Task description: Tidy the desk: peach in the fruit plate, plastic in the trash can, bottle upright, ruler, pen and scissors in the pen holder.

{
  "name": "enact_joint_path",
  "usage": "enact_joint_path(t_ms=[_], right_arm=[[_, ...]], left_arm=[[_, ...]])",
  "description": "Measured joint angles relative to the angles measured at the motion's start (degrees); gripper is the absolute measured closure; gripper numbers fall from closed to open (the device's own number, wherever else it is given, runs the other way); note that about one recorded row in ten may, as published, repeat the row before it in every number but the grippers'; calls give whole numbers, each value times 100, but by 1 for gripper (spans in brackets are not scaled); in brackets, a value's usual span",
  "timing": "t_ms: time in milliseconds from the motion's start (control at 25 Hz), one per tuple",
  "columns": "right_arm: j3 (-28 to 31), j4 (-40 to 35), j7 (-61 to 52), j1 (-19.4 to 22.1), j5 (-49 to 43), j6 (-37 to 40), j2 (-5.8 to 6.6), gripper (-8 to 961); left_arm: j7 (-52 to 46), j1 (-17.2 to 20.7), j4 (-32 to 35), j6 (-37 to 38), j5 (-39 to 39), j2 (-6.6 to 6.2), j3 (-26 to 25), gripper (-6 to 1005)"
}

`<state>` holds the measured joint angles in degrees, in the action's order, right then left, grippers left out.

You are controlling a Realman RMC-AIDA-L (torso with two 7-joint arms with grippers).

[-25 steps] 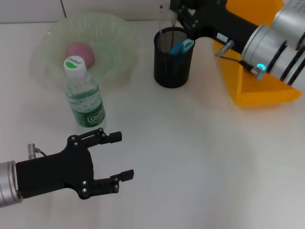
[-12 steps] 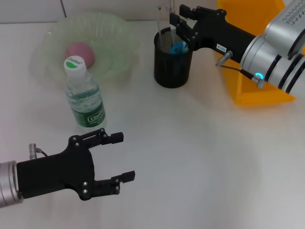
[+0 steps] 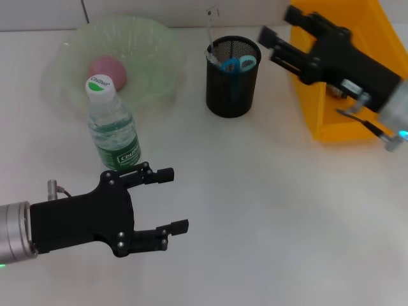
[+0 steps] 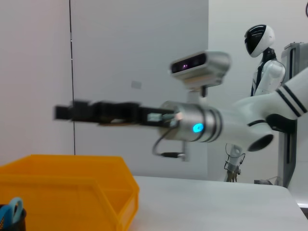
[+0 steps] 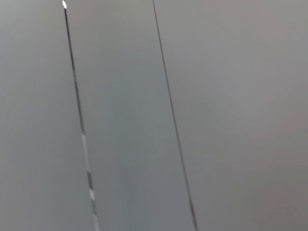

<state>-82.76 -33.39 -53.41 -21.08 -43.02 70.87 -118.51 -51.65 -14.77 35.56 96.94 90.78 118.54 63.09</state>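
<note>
Pen holder (image 3: 233, 76): black mesh cup, upper centre of head view, on white counter (image 3: 268, 217); holds blue-handled scissors (image 3: 239, 64) and a clear ruler (image 3: 211, 25) standing above the rim. Peach (image 3: 106, 70): pink, in green fruit plate (image 3: 150, 54), upper left. Bottle (image 3: 113, 127): upright, white cap, just below the plate. Trash can (image 3: 347, 70): orange bin, upper right. Right tool (image 3: 280, 38): upper right, between holder and bin, fingers apart, holding nothing. Left tool (image 3: 169, 204): lower left, fingers wide apart, empty.

Left wrist view: right tool (image 4: 65, 111) blurred above orange trash can (image 4: 72, 192); scissors handle (image 4: 12, 211) at lower left corner.

Right wrist view: plain grey wall only.
</note>
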Motion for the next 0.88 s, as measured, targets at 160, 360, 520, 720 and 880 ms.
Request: enact_joint_path(t_ms=[160, 360, 520, 720, 880], right_arm=[[101, -324, -469, 767, -556, 1310, 351, 258], [962, -163, -794, 899, -2909, 3012, 703, 174], [1771, -360, -780, 1034, -4276, 3276, 487, 127], [2487, -791, -780, 1087, -5327, 3232, 104, 127], [2904, -917, -781, 1050, -5794, 3231, -45, 127]], left_arm=[[-111, -103, -7, -75, 1, 1, 1, 200], [-295, -191, -2, -102, 9, -16, 11, 200], [-523, -328, 37, -119, 254, -22, 11, 200], [-638, -452, 9, -180, 450, -13, 18, 200], [-638, -472, 1, -199, 450, -9, 19, 200]])
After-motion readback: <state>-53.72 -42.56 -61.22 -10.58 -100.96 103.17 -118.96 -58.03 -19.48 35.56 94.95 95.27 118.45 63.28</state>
